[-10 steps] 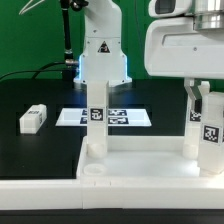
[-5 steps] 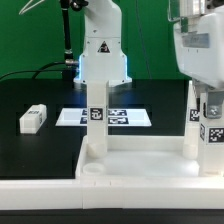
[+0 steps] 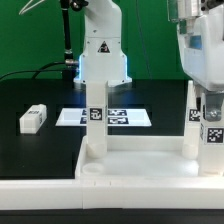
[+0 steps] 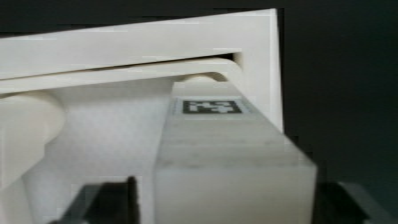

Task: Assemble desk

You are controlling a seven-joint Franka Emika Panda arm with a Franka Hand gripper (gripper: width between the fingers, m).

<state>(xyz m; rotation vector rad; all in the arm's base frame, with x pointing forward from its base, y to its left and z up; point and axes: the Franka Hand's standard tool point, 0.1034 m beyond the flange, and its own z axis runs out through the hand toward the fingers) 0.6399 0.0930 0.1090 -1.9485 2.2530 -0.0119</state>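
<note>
The white desk tabletop (image 3: 130, 165) lies at the front with its raised rim up and an empty round socket (image 3: 92, 171) at its near left corner. One tagged white leg (image 3: 97, 110) stands upright at its far left corner and another (image 3: 194, 118) at the far right. My gripper (image 3: 212, 112) is at the exterior view's right edge, partly open around a third tagged leg (image 3: 212, 132) that stands upright on the tabletop's right side. In the wrist view this leg (image 4: 231, 150) fills the gap between my fingers (image 4: 118, 205), above the tabletop (image 4: 107, 50).
A loose white leg (image 3: 33, 119) lies on the black table at the exterior view's left. The marker board (image 3: 125, 117) lies flat behind the tabletop. The robot base (image 3: 100, 55) stands at the back.
The hand has turned since one second ago, and is still moving slowly. The leg between my fingers stays in the same place.
</note>
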